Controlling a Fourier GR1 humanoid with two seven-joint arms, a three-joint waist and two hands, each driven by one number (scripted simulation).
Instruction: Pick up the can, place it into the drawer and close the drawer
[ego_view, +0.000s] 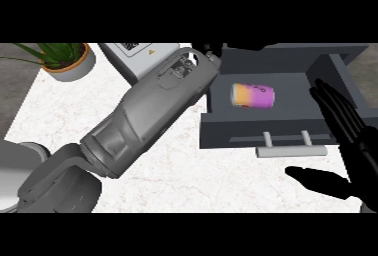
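Observation:
The can (253, 95), orange, pink and purple, lies on its side inside the open grey drawer (221, 131). The drawer's pale bar handle (291, 150) faces me at its front. My left forearm crosses the counter diagonally, and my left hand (209, 50) shows at the drawer's far left corner, above and left of the can, mostly hidden at the view's top. My right hand (345, 131) is open with straight fingers along the drawer's right side, thumb spread below the handle. Neither hand touches the can.
A potted plant (65, 59) stands at the far left of the marbled counter (66, 115). A white box-shaped appliance (135, 57) sits beside it, partly behind my left forearm. The counter's left edge runs close to the plant.

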